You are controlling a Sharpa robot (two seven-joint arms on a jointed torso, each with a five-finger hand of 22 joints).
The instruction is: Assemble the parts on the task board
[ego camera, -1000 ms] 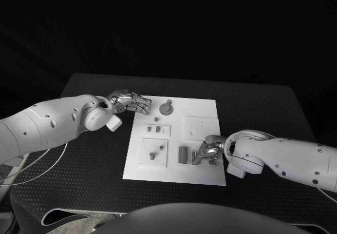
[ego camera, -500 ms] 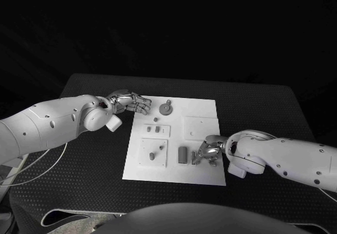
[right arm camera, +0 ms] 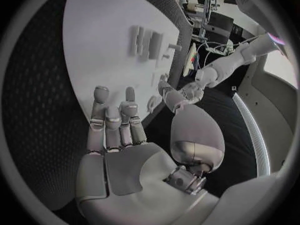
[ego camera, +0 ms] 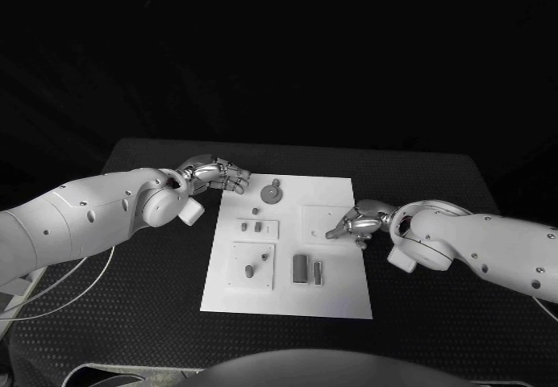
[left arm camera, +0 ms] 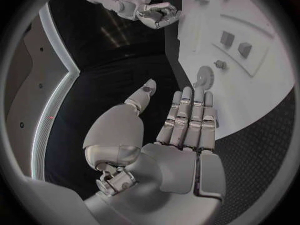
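The white task board (ego camera: 337, 286) lies in the middle of the black table. On it I see a grey gear (ego camera: 271, 193), two small blocks (ego camera: 252, 228), a raised plate with pegs (ego camera: 254, 264) and two grey bars (ego camera: 307, 270) side by side. My left hand (ego camera: 218, 176) hovers at the board's far left corner, fingers straight and together, holding nothing; the gear (left arm camera: 204, 76) lies just beyond its fingertips. My right hand (ego camera: 355, 222) is at the board's right edge beside a square plate (ego camera: 321, 219), fingers extended and empty (right arm camera: 115, 130).
Black table surface (ego camera: 442, 266) runs around the board on all sides, with wide room to the right and toward the front. A cable (ego camera: 70, 278) hangs from my left arm off the table's left side.
My right hand has drawn back from the grey bars to the board's right edge, farther from me. The left hand has kept its place. The camera has shifted slightly.
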